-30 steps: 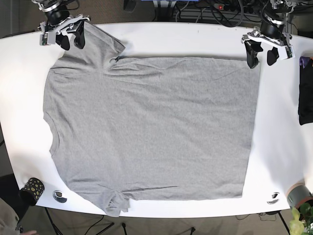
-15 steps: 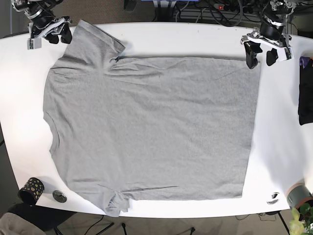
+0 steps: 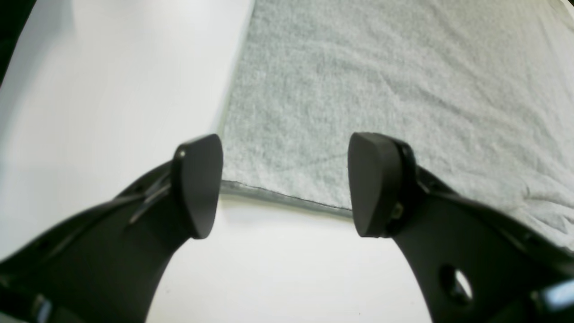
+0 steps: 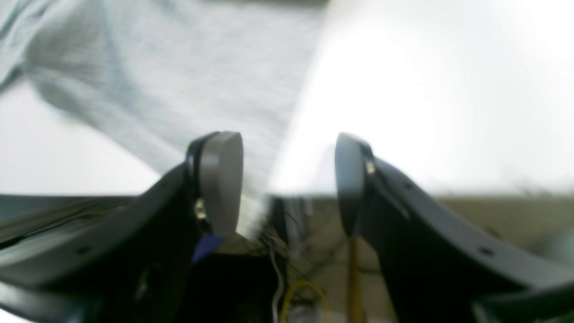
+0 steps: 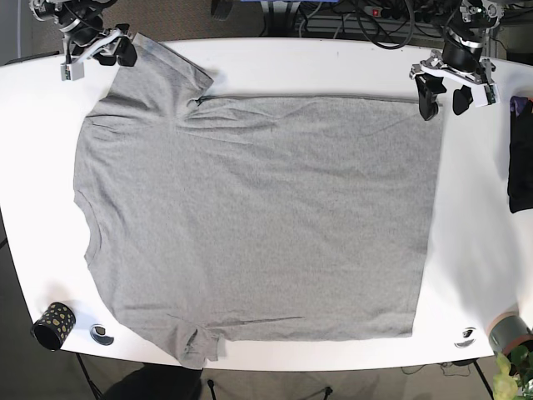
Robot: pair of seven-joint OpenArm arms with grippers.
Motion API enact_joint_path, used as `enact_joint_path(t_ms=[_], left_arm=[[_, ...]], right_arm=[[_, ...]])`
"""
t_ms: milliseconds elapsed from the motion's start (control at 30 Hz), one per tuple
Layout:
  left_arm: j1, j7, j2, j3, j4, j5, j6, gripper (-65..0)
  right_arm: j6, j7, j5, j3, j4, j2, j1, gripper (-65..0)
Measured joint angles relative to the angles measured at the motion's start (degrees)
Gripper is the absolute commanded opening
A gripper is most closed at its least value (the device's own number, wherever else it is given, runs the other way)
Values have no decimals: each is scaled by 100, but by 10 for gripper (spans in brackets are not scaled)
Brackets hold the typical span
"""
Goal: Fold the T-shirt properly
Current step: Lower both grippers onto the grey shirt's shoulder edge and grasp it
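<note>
Two empty hands, my left hand (image 3: 285,184) spread wide at a corner of the flat grey cotton T-shirt (image 5: 258,217) on the white worktop (image 5: 333,62), my right hand (image 4: 287,184) parted beside its sleeve, risk pinching one layer.

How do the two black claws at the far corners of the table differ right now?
The left gripper hangs by the T-shirt's hem corner, and its own camera shows that corner sharply between its fingers. The right gripper sits by the sleeve near the white table's rim; its camera view is blurred and looks partly past the table edge. Both are open, and neither holds the T-shirt.
</note>
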Motion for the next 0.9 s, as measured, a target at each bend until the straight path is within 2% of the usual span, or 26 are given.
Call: enact_joint_path(t_ms=[167, 367, 567, 633, 700, 800, 900], left_arm=[[-2, 2, -4, -2, 0, 0, 0, -247], [-2, 0, -7, -2, 0, 0, 0, -247], [-2, 2, -9, -2, 0, -7, -2, -244], [-2, 17, -9, -24, 0, -22, 0, -244], [-17, 245, -2, -133, 0, -28, -4, -243], [-131, 579, 118, -420, -4, -304, 4, -243], [-374, 962, 262, -734, -11, -446, 2, -243]], right_arm=[[22, 101, 28, -302, 7, -39, 46, -330], [48, 116, 76, -380, 44, -236, 59, -330], [63, 160, 142, -688, 66, -212, 39, -341], [63, 149, 142, -656, 66, -243, 44, -404], [61, 94, 125, -573, 63, -260, 42, -501], [26, 79, 17, -549, 52, -234, 44, -639], [15, 13, 4, -555, 42, -225, 50, -650]])
